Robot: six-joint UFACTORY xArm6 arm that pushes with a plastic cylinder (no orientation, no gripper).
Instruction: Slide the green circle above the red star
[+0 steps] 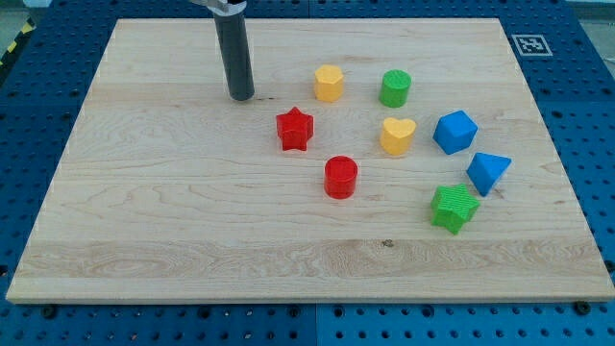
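The green circle [395,87] stands on the wooden board toward the view's upper right of centre. The red star [295,129] lies left of it and lower, near the middle. My tip [241,97] rests on the board up and to the left of the red star, about a block's width away from it and far left of the green circle. A yellow hexagon [329,84] sits between my tip and the green circle.
A yellow heart [397,136] lies below the green circle. A red cylinder [340,178] sits below the red star. A blue cube [455,132], a blue triangular block [488,173] and a green star [454,208] stand at the right.
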